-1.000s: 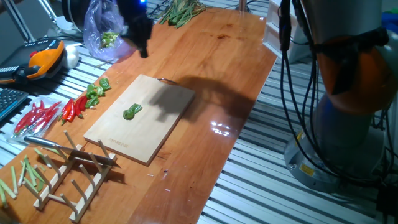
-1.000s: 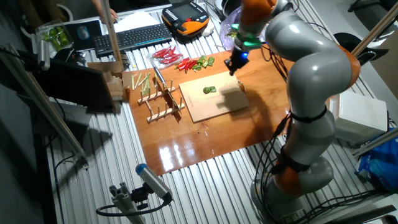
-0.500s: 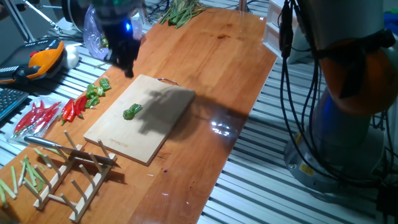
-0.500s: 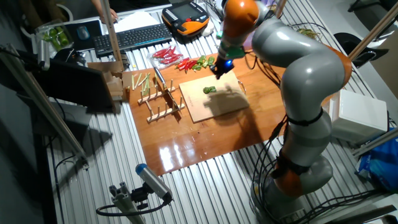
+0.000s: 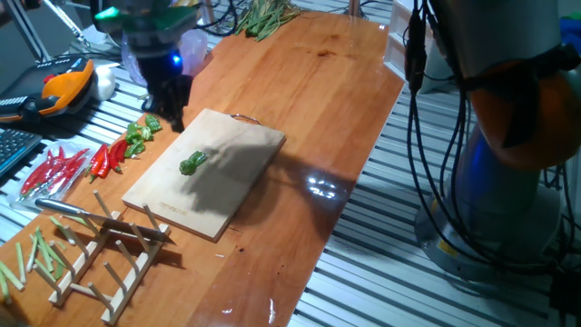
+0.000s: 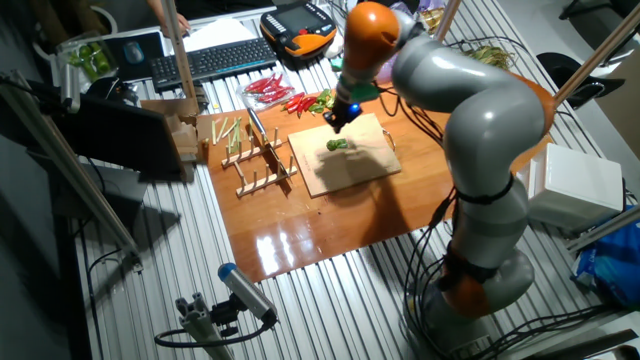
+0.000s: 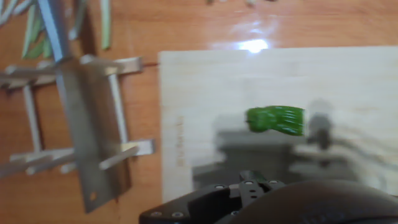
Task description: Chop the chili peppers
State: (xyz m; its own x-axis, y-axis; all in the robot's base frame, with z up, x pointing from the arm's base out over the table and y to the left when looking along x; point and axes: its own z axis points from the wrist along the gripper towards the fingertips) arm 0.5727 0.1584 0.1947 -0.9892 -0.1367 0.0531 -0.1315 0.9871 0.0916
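We see the chili pepper (image 5: 192,163) (image 6: 337,144) (image 7: 275,120), small, bright green and wrinkled, lying as a cut piece on the cutting board (image 5: 218,195) (image 6: 355,170) (image 7: 205,112), just below and in front of the gripper (image 5: 172,116) (image 6: 333,118). The gripper hangs over the board's far corner, apart from the pepper, holding nothing we can make out; its fingers are closed. In the hand view the dark underside of the hand shows only at the bottom edge. Beside the gripper, off the board, sit more green pepper chunks (image 5: 141,133) (image 6: 325,99) and red chilies (image 5: 77,165) (image 6: 270,88) on the worktop (image 5: 309,100) (image 6: 300,235). Farther from the gripper, past the board's near end, stands a wooden rack (image 5: 104,254) (image 6: 262,160) (image 7: 37,134) with a knife (image 5: 68,208) (image 7: 74,112) resting across it. Pale green stalk strips (image 5: 27,254) (image 6: 224,129) (image 7: 37,25) lie beyond the rack. A plastic bag (image 5: 195,45) sits behind the gripper.
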